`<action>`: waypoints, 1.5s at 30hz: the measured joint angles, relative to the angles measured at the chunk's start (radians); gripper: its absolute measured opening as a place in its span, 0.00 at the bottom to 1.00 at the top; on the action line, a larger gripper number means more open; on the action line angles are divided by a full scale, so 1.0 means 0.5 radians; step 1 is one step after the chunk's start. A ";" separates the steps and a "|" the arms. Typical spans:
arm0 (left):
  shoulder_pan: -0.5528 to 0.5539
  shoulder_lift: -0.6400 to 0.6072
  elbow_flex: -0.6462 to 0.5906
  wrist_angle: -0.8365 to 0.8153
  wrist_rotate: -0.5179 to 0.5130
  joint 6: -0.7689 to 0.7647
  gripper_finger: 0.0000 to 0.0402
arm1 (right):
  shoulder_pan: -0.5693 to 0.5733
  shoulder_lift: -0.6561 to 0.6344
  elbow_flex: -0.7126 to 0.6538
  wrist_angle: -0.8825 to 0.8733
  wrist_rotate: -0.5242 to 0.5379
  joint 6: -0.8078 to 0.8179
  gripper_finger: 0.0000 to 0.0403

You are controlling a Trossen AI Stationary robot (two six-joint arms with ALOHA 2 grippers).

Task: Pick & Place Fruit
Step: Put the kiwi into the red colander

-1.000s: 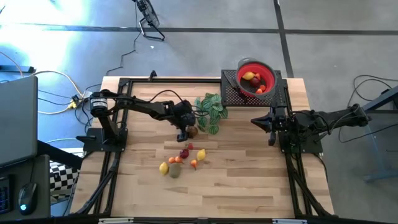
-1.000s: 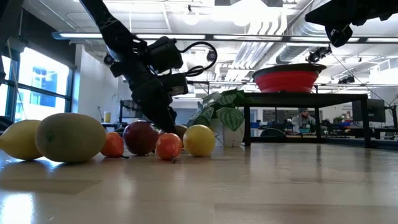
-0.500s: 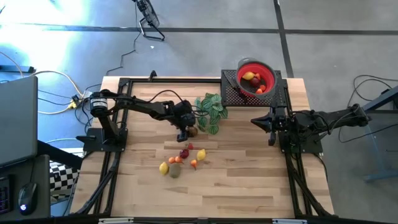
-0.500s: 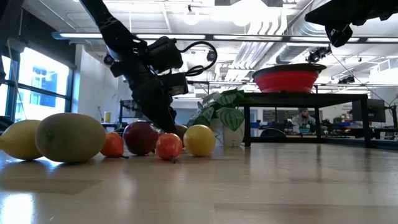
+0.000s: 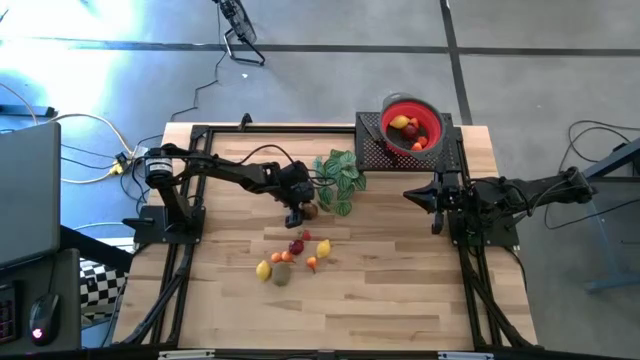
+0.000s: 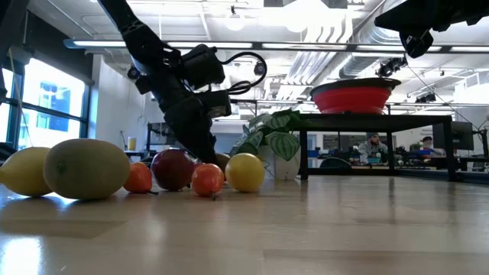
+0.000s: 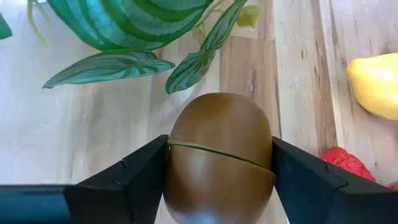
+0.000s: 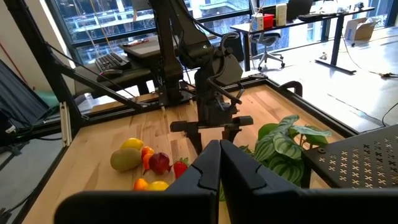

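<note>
My left gripper (image 5: 298, 213) stands near the table's middle, shut on a brown egg-shaped fruit (image 7: 219, 155), which also shows in the high view (image 5: 310, 211), just beside the green leafy sprig (image 5: 340, 175). Toward the near edge several small fruits (image 5: 292, 258) lie loose on the wood: yellow lemons, red and orange pieces. The red bowl (image 5: 411, 125) holds a few fruits and stands on a black perforated stand (image 5: 372, 150) at the far right. My right gripper (image 8: 219, 163) is shut, empty, and held high at the table's right side (image 5: 412, 193). My left gripper pinches the brown fruit between its two fingers (image 7: 134, 174), one on each of two opposite sides (image 7: 177, 163), about level with the seam around it. The fingers slant down at it from the table's left. Whether the fruit rests on the wood I cannot tell.
A lemon (image 7: 376, 84) and a red fruit (image 7: 348, 165) lie close beside the held fruit. The sprig's leaves (image 7: 124, 25) spread just beyond it. Black frame rails (image 5: 190, 190) run along the table's left and right sides.
</note>
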 joint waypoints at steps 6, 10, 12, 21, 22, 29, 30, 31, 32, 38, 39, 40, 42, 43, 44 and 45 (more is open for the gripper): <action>0.000 0.000 0.002 -0.002 -0.008 -0.086 0.60 | 0.000 0.000 0.000 0.000 0.000 0.000 0.01; 0.000 0.000 0.002 -0.005 0.029 -0.107 0.60 | 0.000 0.000 0.000 0.000 0.000 0.000 0.01; 0.000 0.000 0.001 -0.004 0.061 -0.145 0.60 | 0.000 0.000 0.000 0.000 0.000 0.000 0.01; 0.000 0.000 0.074 -0.106 0.182 -0.206 0.60 | 0.001 0.000 0.000 0.000 -0.001 0.000 0.01; 0.000 0.000 0.107 -0.140 0.183 -0.205 0.60 | 0.000 0.000 0.000 0.000 -0.001 0.000 0.01; 0.000 0.000 0.432 -0.536 0.346 -0.092 0.60 | 0.001 0.000 0.000 0.000 -0.002 0.000 0.01; 0.000 0.000 0.481 -0.591 0.398 -0.087 0.60 | 0.002 0.000 0.000 0.000 -0.002 0.000 0.01; 0.000 0.000 0.531 -0.641 0.452 -0.086 0.60 | 0.002 0.000 0.000 0.000 -0.002 0.000 0.01; 0.000 0.000 0.582 -0.689 0.505 -0.086 0.60 | 0.002 0.000 0.000 0.000 -0.002 0.000 0.01; 0.000 0.000 0.947 -0.965 0.726 -0.153 0.60 | 0.002 0.000 0.000 0.000 -0.036 0.000 0.01; 0.000 0.000 1.018 -1.005 0.731 -0.167 0.60 | 0.002 0.000 0.000 0.000 -0.055 0.000 0.01; 0.000 0.000 1.085 -1.042 0.740 -0.171 0.60 | 0.002 0.000 0.000 0.000 -0.069 0.000 0.01; 0.000 0.000 1.224 -1.100 0.744 -0.170 0.60 | 0.002 0.000 0.000 -0.001 -0.089 0.000 0.01; 0.000 0.000 1.291 -1.113 0.743 -0.164 0.60 | 0.002 0.000 0.000 -0.001 -0.105 -0.002 0.01; 0.000 0.000 1.356 -1.118 0.744 -0.162 0.60 | 0.002 0.000 0.000 -0.001 -0.110 -0.002 0.01; 0.001 -0.002 1.416 -1.117 0.739 -0.160 0.60 | 0.002 0.000 0.000 -0.001 -0.115 -0.002 0.01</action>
